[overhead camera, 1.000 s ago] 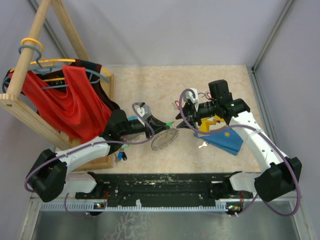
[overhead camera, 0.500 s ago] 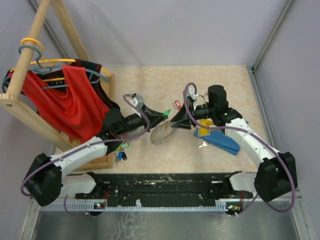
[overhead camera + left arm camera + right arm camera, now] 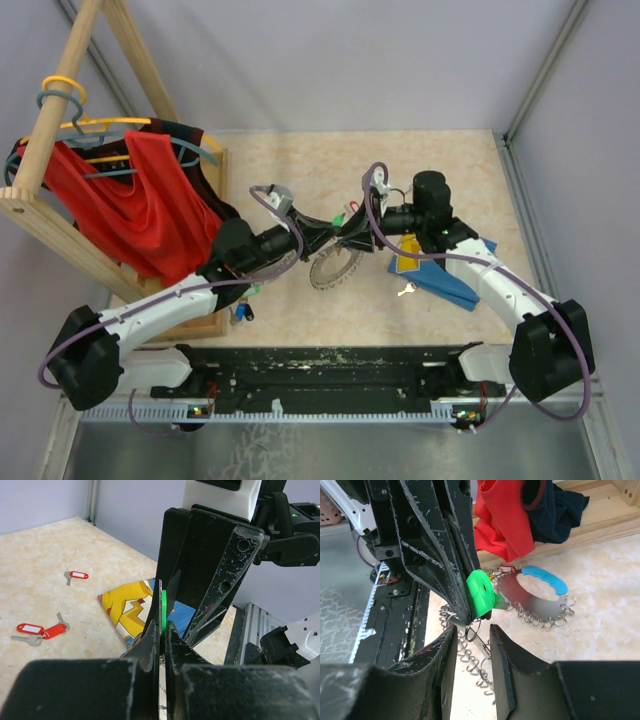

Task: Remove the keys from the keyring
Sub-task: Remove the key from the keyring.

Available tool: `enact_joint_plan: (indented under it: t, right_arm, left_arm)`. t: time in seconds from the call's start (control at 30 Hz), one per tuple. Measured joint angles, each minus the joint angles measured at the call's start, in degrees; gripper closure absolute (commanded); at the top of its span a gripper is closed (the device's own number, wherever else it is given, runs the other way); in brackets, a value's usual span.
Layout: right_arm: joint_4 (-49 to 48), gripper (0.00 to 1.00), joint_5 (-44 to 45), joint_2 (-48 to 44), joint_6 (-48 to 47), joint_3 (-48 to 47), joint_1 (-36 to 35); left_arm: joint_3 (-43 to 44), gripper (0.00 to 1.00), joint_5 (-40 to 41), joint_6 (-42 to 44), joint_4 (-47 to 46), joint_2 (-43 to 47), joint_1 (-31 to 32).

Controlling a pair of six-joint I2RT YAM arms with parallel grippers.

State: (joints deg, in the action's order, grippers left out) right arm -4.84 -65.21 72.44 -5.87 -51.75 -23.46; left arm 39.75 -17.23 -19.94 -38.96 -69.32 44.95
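Keyring (image 3: 333, 270) at mid-table, held up and tilted between the two gripper tips.

Table (image 3: 450, 170): pale, marbled.

Rack (image 3: 35, 148) at far left: wooden, with a red garment (image 3: 140, 200) and dark cloth on hangers.

Book (image 3: 125, 605) right of the keyring: flat on the table, partly under the right arm, yellow-and-blue cover.

Left gripper (image 3: 161, 632): jaws together, clamped on the keyring's green tag (image 3: 480, 592).

Right gripper (image 3: 471, 630): jaws apart, facing the left one tip to tip, just under the green tag, a few silver links in the gap. Cannot tell whether the pads touch them.

Keyring up close: flat grey disc with a hole, fringed with small loops (image 3: 552, 621), green tag (image 3: 545, 578) across its upper edge.

Loose keys (image 3: 37, 629) on the table: a red pair touching each other, a third red key (image 3: 76, 575) well apart from them, and a silver key (image 3: 405, 291) just beside the book.
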Motion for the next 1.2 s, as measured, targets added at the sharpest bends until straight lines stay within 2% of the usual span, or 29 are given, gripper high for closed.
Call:
enact_joint_plan:
  t: [0.43,0.67,0.87,1.2]
  right_arm:
    - [2.9,1.00,4.2,0.0,-3.2,-0.1,-0.9]
    - [5.1,1.00,3.8,0.0,-4.6,-0.9,-1.1]
    - [5.9,1.00,1.0,0.0,-4.5,-1.9,-1.0]
    - [5.2,1.00,-3.5,0.0,-1.8,-1.9,-0.7]
  left_arm:
    - [0.7,1.00,3.8,0.0,2.4,0.0,0.7]
    - [0.6,1.00,4.2,0.6,3.0,0.2,0.7]
    - [-2.3,1.00,3.1,3.5,2.0,4.1,0.5]
    - [-8.9,1.00,-4.0,8.2,-5.0,6.6,-2.6]
